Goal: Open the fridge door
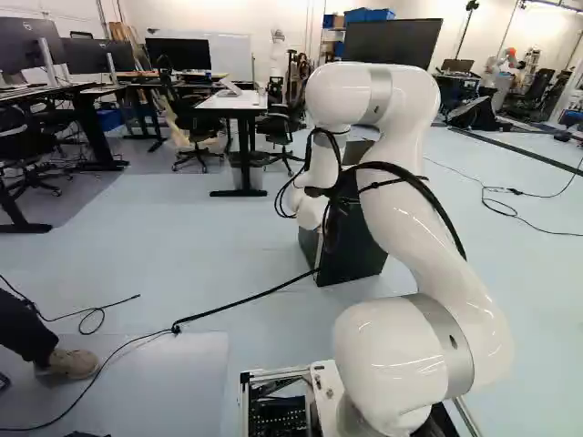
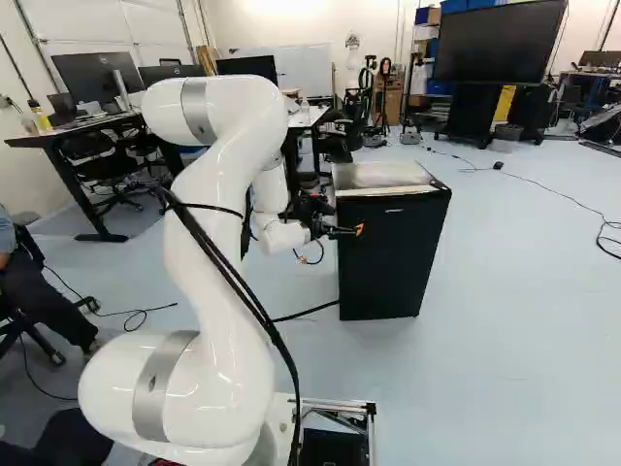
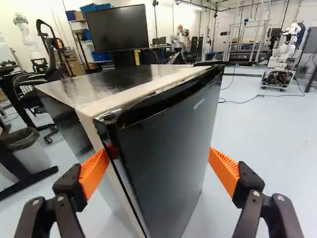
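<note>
A black-fronted mini fridge (image 2: 383,175) stands on the floor (image 2: 524,320) ahead of a white robot arm (image 2: 228,175), its door (image 3: 166,148) apparently closed. The black gripper (image 3: 157,166) is spread wide at the door's upper part, its orange pads well apart, gripping nothing. With no bar handle in sight, the side edge (image 3: 124,181) by one pad looks the likeliest hold. The panel seems stiff and smooth, likely to slip under the pads; a magnetic seal may resist, then swing lightly.
</note>
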